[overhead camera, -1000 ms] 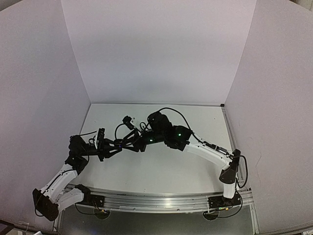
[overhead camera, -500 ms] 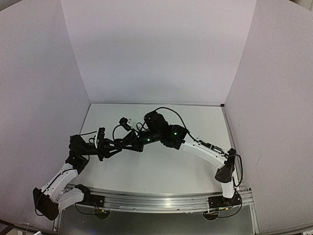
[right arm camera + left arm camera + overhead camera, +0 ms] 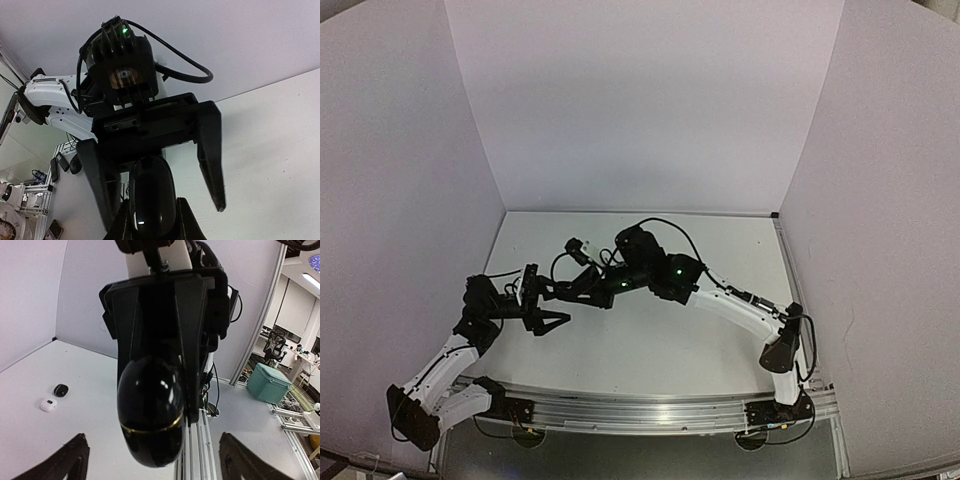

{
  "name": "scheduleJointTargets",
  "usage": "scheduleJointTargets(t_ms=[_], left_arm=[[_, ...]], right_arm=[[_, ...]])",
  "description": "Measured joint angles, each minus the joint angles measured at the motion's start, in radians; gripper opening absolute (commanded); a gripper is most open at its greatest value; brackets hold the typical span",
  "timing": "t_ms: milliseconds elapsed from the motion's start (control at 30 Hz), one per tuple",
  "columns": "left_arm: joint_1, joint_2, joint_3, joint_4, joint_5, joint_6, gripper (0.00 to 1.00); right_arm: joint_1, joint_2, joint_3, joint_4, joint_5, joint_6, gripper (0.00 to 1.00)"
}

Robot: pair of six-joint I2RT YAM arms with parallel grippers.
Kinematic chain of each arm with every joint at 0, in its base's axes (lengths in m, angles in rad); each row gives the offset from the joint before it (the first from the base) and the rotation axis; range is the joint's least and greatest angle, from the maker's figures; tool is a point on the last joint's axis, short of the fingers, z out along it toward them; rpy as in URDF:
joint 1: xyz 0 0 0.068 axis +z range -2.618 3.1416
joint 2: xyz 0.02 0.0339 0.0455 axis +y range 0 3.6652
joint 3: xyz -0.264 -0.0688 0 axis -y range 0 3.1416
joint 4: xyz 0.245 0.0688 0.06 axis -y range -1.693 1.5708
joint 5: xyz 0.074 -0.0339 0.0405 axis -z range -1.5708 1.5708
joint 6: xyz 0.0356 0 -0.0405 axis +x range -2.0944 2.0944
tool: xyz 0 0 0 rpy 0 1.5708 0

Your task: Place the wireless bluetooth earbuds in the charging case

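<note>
— Where is the charging case [image 3: 150, 420] seen?

— It is held in the air above the white table [image 3: 650, 345], left of the middle. It is black and glossy, with a thin golden seam around it, and its lid is shut.

— By which arm is it held?

— By the right gripper [image 3: 152, 220]. Its two fingers are pressed on the two sides of the case, and the rounded end of the case is pointed toward the left arm.

— And how is the left gripper [image 3: 558, 305] set?

— Its fingers [image 3: 210, 150] are spread wide. They are placed on both sides of the case, and a gap is seen between each of them and the case, so nothing is gripped by them.

— Is anything seen on the table?

— In the left wrist view, a small black thing [image 3: 61, 389] and a small white thing [image 3: 48, 404] are seen lying just beside each other, near the wall. They are too small, so it cannot be told whether they are earbuds or little cases.
</note>
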Motion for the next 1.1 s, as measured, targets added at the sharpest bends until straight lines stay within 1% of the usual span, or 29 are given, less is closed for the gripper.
scheduleJointTargets(t_ms=[167,267,333,400,467,567,667,733,867,1000,1100], left_arm=[[0.000,-0.034,0.003,-0.187,-0.056,0.199,1.00],[0.000,-0.068,0.003,-0.325,-0.139,0.347,1.00],[-0.001,-0.087,0.003,-0.393,-0.216,0.413,1.00],[-0.001,-0.101,0.001,-0.450,-0.299,0.464,1.00],[-0.001,-0.104,-0.003,-0.493,-0.367,0.495,1.00],[-0.001,-0.103,-0.016,-0.532,-0.430,0.510,0.99],[-0.001,-0.101,-0.037,-0.553,-0.472,0.510,0.99],[-0.001,-0.095,-0.046,-0.567,-0.493,0.506,0.99],[-0.001,-0.075,-0.049,-0.591,-0.518,0.503,0.99],[-0.001,-0.054,-0.049,-0.601,-0.530,0.503,0.99],[-0.001,-0.034,-0.049,-0.605,-0.536,0.503,0.99]], right_arm=[[-0.008,0.000,-0.010,0.003,0.014,0.005,0.00],[-0.025,-0.008,-0.050,0.009,0.033,0.028,0.00],[-0.056,-0.028,-0.120,0.015,0.054,0.059,0.00],[-0.110,-0.047,-0.198,0.016,0.058,0.097,0.00],[-0.191,-0.054,-0.274,0.013,0.053,0.138,0.00],[-0.322,-0.025,-0.327,-0.035,0.054,0.167,0.00],[-0.418,0.053,-0.291,-0.086,0.052,0.168,0.00],[-0.447,0.117,-0.247,-0.118,0.046,0.163,0.00],[-0.474,0.255,-0.131,-0.167,0.029,0.144,0.00],[-0.491,0.406,0.021,-0.235,0.009,0.126,0.00],[-0.498,0.479,0.077,-0.256,-0.007,0.121,0.00]])
